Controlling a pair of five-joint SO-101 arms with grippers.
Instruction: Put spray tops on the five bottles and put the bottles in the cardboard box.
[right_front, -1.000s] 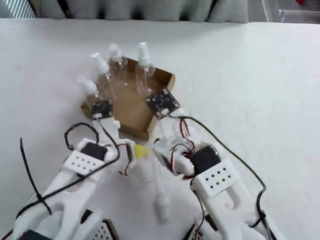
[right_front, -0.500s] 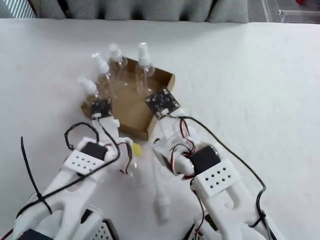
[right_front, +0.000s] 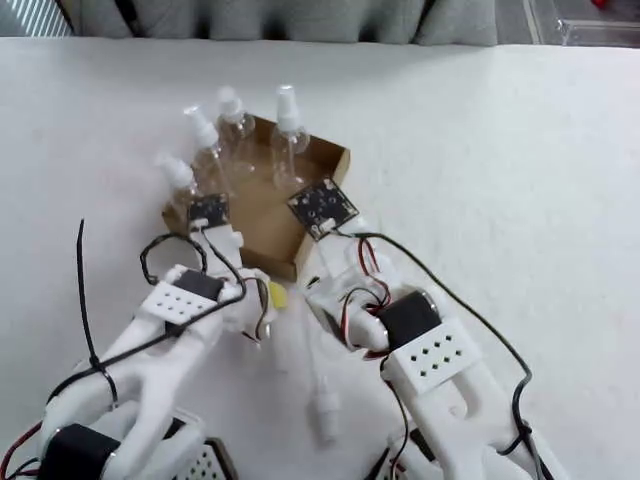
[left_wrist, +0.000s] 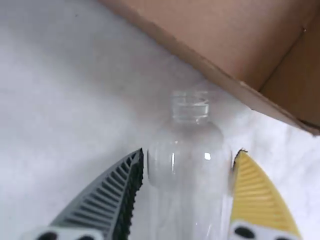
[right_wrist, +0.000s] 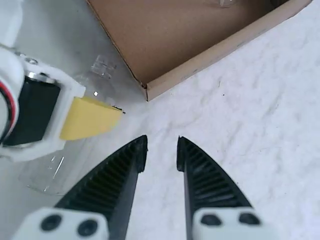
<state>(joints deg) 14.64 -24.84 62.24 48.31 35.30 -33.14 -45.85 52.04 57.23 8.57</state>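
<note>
A clear uncapped bottle (left_wrist: 190, 170) lies on the white table just short of the cardboard box (right_front: 258, 222). My left gripper (left_wrist: 189, 152) is open around the bottle, its dark finger on one side and its yellow finger (right_front: 277, 295) on the other. The bottle's open neck points at the box wall (left_wrist: 235, 55). My right gripper (right_wrist: 161, 145) hovers over the bare table beside the box corner (right_wrist: 146, 92), fingers slightly apart with nothing between them. A loose spray top (right_front: 325, 412) lies between the two arms. Several capped bottles (right_front: 289, 140) stand in the box.
The box sits in the middle of the table, its near wall right in front of both grippers. Grey cushions line the far edge. Wide bare tabletop (right_front: 500, 180) extends to the right of the box. Loose black cables hang around both arms.
My left arm has pushed forward toward the box, and the yellow finger has slid closer to the box wall. The right arm and the loose spray top have stayed put.
</note>
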